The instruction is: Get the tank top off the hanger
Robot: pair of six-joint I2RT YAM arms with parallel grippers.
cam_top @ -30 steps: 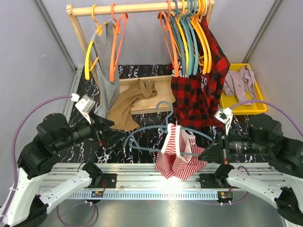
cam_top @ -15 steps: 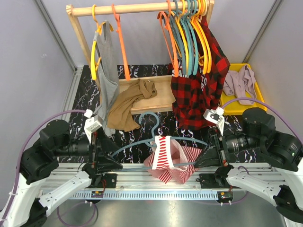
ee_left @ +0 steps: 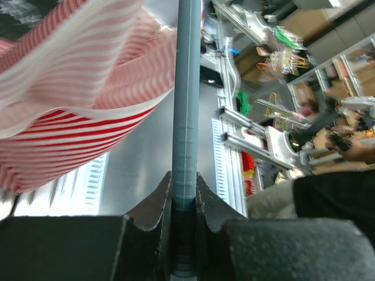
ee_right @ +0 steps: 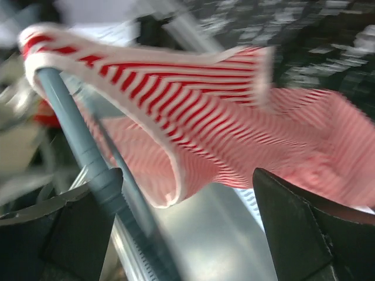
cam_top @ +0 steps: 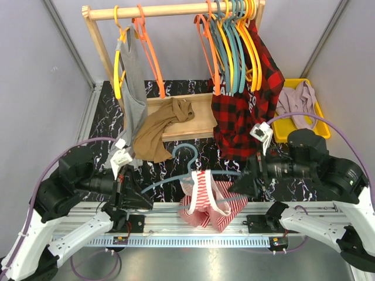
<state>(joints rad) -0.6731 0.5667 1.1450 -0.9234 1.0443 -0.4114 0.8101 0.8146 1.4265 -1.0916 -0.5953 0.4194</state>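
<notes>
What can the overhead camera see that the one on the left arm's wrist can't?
Only the overhead view shows the wooden clothes rack, the red-and-black plaid shirt hanging from it and the yellow plastic bin. Only the left wrist view shows, close up, the left claw shut on the bar of the blue-grey plastic hanger. Both show that hanger and the red-and-white striped tank top draped on it.
</notes>
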